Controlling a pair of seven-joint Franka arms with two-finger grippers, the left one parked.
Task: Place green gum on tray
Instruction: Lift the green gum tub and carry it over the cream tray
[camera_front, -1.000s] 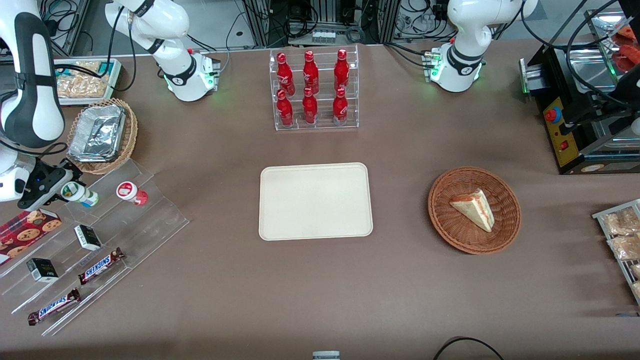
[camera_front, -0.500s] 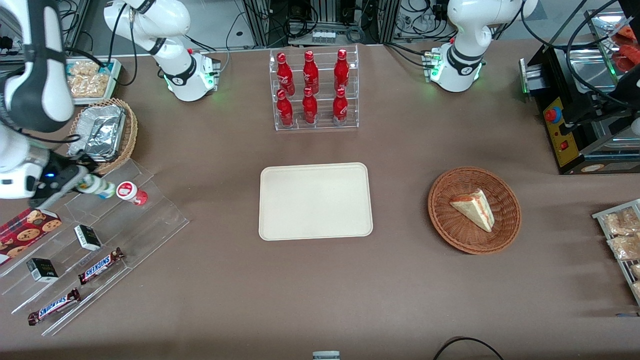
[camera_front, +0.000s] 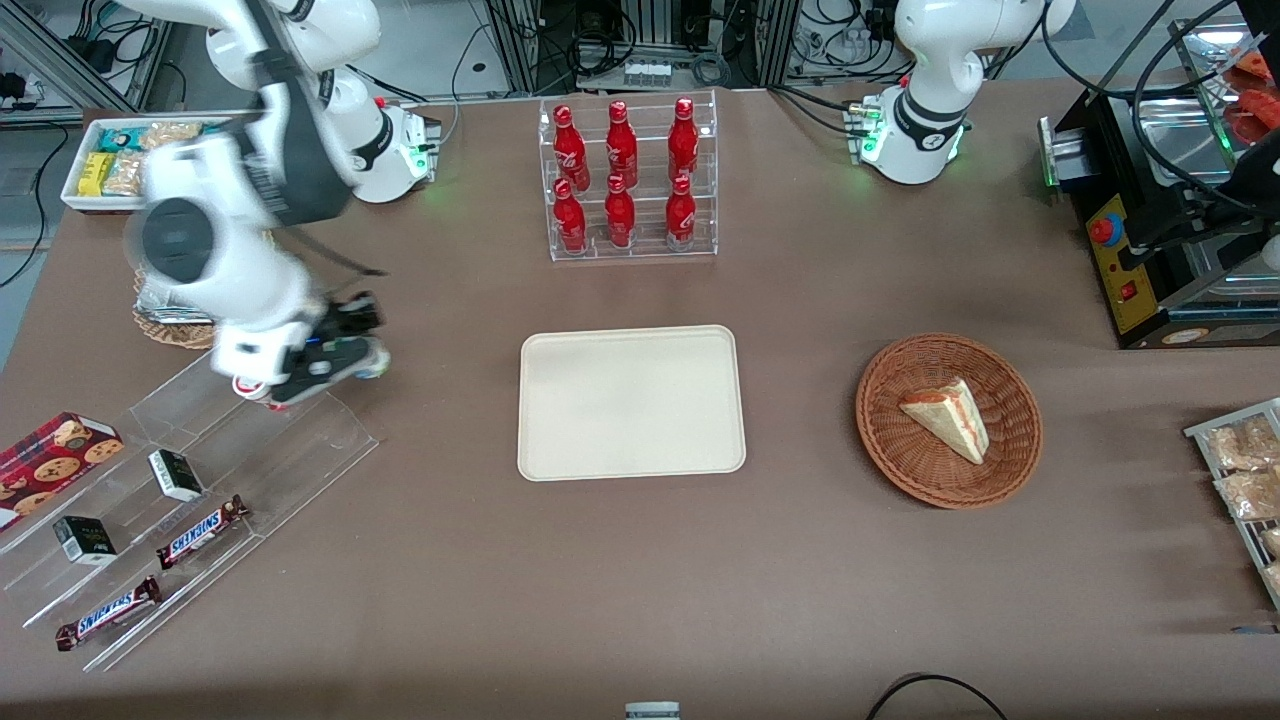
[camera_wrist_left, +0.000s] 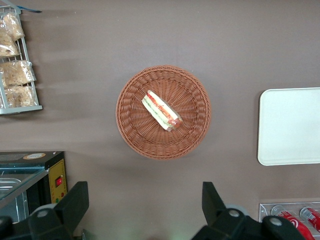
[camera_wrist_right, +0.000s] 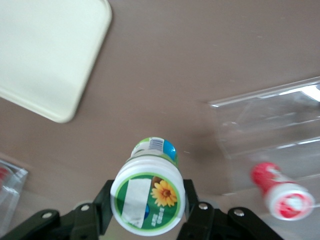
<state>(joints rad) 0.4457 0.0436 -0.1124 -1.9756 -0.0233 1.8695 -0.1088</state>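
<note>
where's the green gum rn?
Green gum is clamped in the gripper, in the air above the brown table, between the acrylic stand and the tray.

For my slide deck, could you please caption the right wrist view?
Gripper holds the green gum above the table, tray nearby.

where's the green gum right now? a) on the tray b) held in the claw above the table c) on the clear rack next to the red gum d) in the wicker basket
b: the claw grips the green gum over bare table, short of the tray.
</note>
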